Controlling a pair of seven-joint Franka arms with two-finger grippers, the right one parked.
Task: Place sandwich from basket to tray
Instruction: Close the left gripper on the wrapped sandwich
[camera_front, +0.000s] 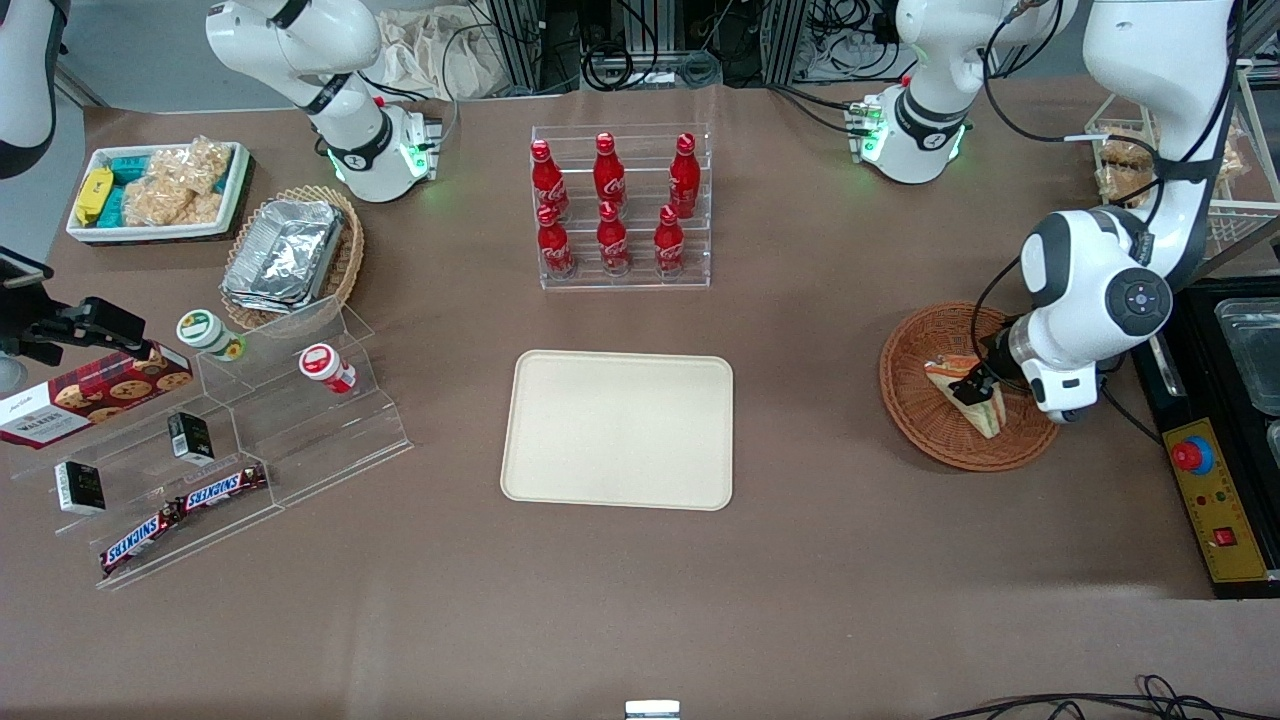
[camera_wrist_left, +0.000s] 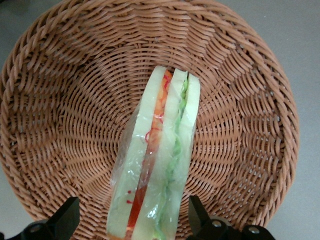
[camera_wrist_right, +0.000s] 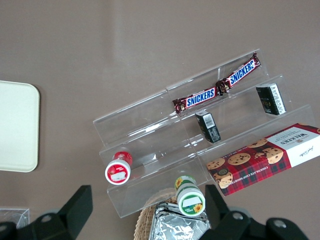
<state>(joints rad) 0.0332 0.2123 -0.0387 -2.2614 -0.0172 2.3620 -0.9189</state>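
Now my gripper (camera_wrist_left: 134, 220) hangs low over the basket (camera_wrist_left: 60, 100), fingers (camera_wrist_left: 67, 217) spread wide on either side of the sandwich (camera_wrist_left: 155, 170), which lies in the basket, not gripped. Tray (camera_front: 617, 430) sits well apart.

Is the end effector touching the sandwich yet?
Apart. In the left wrist view the end effector straddles the sandwich in the basket, with wicker showing between each open fingertip and the wrapper.
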